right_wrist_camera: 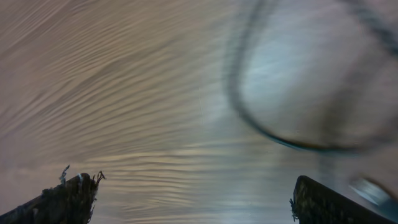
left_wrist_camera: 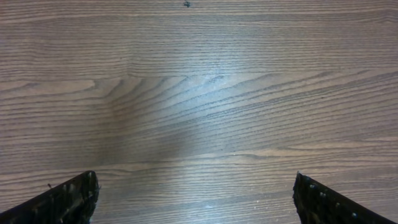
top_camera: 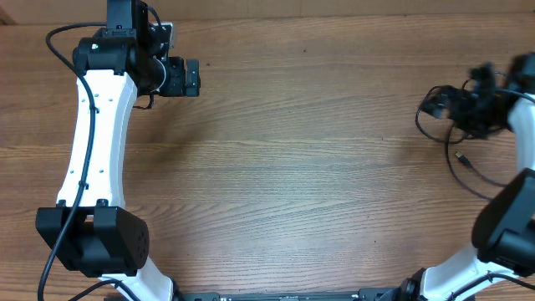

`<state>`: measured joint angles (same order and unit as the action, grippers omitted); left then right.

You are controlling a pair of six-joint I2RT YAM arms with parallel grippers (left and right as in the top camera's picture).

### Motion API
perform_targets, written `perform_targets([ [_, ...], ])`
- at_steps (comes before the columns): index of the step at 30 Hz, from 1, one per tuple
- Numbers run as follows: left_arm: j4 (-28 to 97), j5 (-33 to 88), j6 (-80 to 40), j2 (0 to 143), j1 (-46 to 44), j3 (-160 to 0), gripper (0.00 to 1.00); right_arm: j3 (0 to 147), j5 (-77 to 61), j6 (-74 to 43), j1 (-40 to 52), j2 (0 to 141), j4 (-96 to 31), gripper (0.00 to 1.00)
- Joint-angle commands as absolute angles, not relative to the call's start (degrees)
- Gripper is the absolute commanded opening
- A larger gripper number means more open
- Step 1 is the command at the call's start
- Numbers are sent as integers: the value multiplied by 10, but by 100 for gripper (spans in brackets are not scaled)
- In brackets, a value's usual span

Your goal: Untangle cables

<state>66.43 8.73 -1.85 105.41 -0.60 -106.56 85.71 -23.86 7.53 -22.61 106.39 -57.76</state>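
The thin black cables [top_camera: 462, 159] lie in loose loops at the far right of the table, with a small plug at one end. My right gripper [top_camera: 447, 102] is blurred and hovers over the upper part of these loops. In the right wrist view its jaws [right_wrist_camera: 194, 180] are open and empty, and a blurred cable loop [right_wrist_camera: 261, 130] curves ahead to the upper right. My left gripper [top_camera: 185, 77] is at the far left back, away from the cables. In the left wrist view it [left_wrist_camera: 195, 177] is open over bare wood.
The wooden table [top_camera: 292, 167] spans the whole view. The left arm's white link [top_camera: 92, 142] runs along the left side, and the right arm's base [top_camera: 510, 226] is at the right front. A thicker black robot cable [top_camera: 63, 42] loops at the back left.
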Motion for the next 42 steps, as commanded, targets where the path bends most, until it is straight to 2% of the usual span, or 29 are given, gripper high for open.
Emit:
perform_targets([
  [1, 664, 85, -30, 1056, -3, -1077, 99, 856, -254, 88, -165, 1059, -564, 100],
  [6, 664, 86, -30, 1056, -3, -1077, 99, 856, -201, 84, -97, 1059, -553, 100],
  [12, 664, 85, -30, 1056, -3, -1077, 99, 856, -200, 84, -58, 1059, -553, 100],
  [42, 669, 57, -17, 1055, -3, -1077, 100, 856, -200, 84, -55, 1059, -553, 100],
])
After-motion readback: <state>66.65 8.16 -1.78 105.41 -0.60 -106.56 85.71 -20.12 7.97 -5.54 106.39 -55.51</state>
